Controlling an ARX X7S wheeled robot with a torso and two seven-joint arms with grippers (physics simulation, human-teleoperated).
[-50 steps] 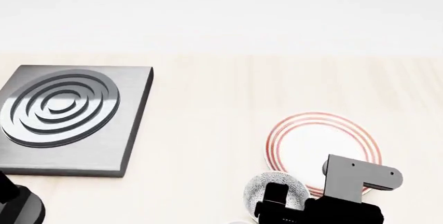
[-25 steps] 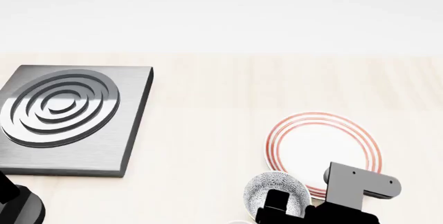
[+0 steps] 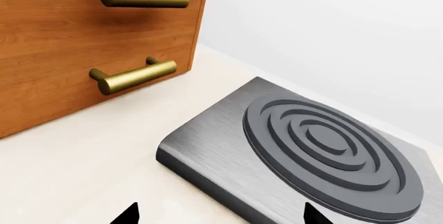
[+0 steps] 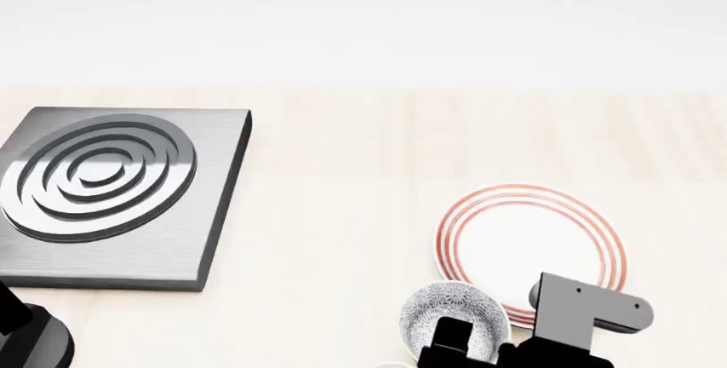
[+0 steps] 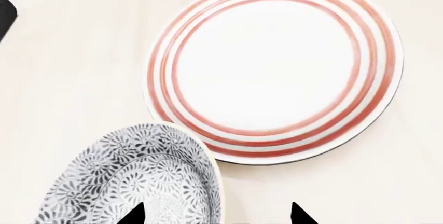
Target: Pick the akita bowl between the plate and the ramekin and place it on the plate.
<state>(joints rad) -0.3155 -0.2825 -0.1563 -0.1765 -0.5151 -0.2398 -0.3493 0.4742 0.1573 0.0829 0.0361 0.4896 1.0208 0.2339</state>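
Left wrist view: the left gripper (image 3: 218, 214) shows two dark fingertips spread wide, touching nothing, above the grey ringed slab (image 3: 304, 151) near a wooden cabinet (image 3: 83, 42).

Head view: the right gripper (image 4: 460, 342) hangs over the akita bowl (image 4: 445, 310), which sits just beside the plate (image 4: 529, 244).

Right wrist view: its fingertips (image 5: 132, 214) stand apart, one over the bowl's patterned rim; contact is unclear.

My akita bowl (image 5: 135, 177) wears a grey-and-white floral speckle with a cream rim. The plate (image 5: 273, 71) is white, ringed in thin red. The grey slab (image 4: 114, 198) carries raised concentric rings; the cabinet (image 3: 90, 42) is reddish wood with brass handles (image 3: 132, 74).
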